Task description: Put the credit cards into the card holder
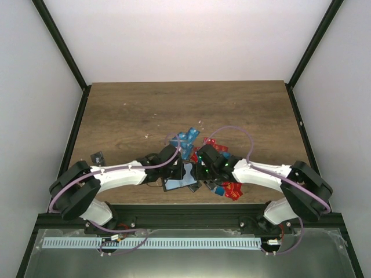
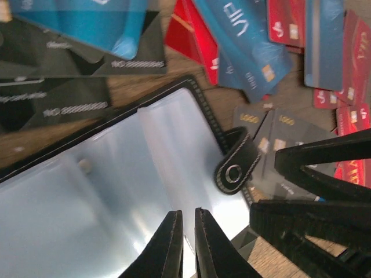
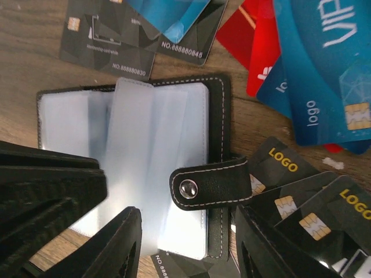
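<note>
Card holder [image 3: 152, 145] is lying open on the table [image 3: 32, 40] among scattered credit cards [image 3: 324, 69], its sleeves looking light, floppy and slick, so the stiffer black cover edge is looking the safer hold; left gripper [image 2: 186, 215] is sitting nearly shut over a sleeve (pinching it or not, cannot tell), right gripper [image 3: 185, 231] is standing wide astride the clasp tab [image 3: 208, 184].

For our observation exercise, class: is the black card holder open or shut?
The card holder is open: its clear plastic sleeves are spread and showing, and the clasp tab lies unsnapped over one edge.

The left arm [image 1: 119, 175] and right arm [image 1: 264, 174] are white with black joints. Purple cables [image 1: 246, 139] loop along them. Their fingers [image 2: 165, 249] are black and pointy.
</note>
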Controlling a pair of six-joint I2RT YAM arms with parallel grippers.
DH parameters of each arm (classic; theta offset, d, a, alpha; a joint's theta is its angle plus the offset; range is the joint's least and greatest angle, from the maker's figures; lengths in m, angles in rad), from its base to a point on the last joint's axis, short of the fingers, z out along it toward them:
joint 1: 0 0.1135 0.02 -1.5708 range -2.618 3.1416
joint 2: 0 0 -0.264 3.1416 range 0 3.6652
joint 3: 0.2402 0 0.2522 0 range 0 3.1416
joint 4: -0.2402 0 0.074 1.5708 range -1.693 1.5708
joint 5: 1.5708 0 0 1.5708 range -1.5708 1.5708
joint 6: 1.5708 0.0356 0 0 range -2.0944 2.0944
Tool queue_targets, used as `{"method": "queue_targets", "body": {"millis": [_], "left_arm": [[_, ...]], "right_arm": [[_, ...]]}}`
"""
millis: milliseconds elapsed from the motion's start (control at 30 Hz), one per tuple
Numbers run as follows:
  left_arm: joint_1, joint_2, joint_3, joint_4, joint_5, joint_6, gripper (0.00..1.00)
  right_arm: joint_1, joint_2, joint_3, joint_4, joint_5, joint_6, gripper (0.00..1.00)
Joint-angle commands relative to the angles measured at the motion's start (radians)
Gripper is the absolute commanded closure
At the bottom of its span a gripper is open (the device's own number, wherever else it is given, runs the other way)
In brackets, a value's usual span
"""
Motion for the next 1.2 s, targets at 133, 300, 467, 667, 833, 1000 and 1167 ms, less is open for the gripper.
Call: {"method": "queue_targets", "body": {"millis": [133, 300, 467, 667, 833, 1000, 1167], "left_arm": [[-0.036, 0.134, 0.099, 0.055, 0.020, 0.024, 0.91], [-0.072, 0.207, 0.173, 0.069, 0.027, 0.043, 0.89], [-0.086, 0.258, 0.218, 0.096, 0.065, 0.048, 0.85], [-0.095, 0.218, 0.224, 0.073, 0.054, 0.077, 0.67], [-0.116, 0.127, 0.197, 0.050, 0.034, 0.094, 0.56], [-0.132, 0.043, 0.150, 0.033, 0.012, 0.140, 0.46], [-0.132, 0.014, 0.118, 0.045, 0.006, 0.190, 0.43]], "right_arm": [[-0.035, -0.113, -0.042, -0.035, 0.059, 0.007, 0.53], [-0.053, -0.207, -0.075, -0.066, 0.081, 0.015, 0.50], [-0.068, -0.290, -0.086, -0.114, 0.112, 0.020, 0.49], [-0.070, -0.378, -0.085, -0.185, 0.147, 0.032, 0.47], [-0.071, -0.443, -0.096, -0.231, 0.169, 0.050, 0.45], [-0.075, -0.483, -0.107, -0.291, 0.197, 0.065, 0.41], [-0.092, -0.485, -0.120, -0.336, 0.207, 0.127, 0.27]]}}
